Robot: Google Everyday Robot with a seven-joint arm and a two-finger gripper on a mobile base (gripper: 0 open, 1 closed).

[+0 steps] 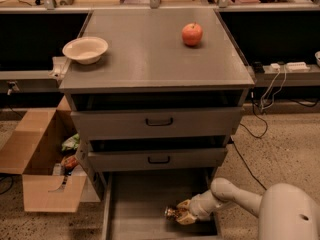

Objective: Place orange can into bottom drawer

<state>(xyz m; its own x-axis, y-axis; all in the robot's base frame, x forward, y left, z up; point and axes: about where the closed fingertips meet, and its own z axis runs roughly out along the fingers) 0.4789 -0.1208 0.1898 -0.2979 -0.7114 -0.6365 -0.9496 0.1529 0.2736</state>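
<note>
The bottom drawer (145, 204) is pulled out at the foot of the grey cabinet and shows a flat grey floor. The orange can (173, 213) is low over the drawer's floor, right of the middle, its brownish-gold side showing. My gripper (181, 215) reaches in from the right on a white arm and its fingers are closed around the can. I cannot tell whether the can touches the floor.
The cabinet top (150, 54) holds a red apple (192, 34) and a white bowl (85, 49). Two upper drawers with black handles (159, 121) stand slightly open above. An open cardboard box (42, 169) sits on the floor at the left. Cables (260, 109) trail at the right.
</note>
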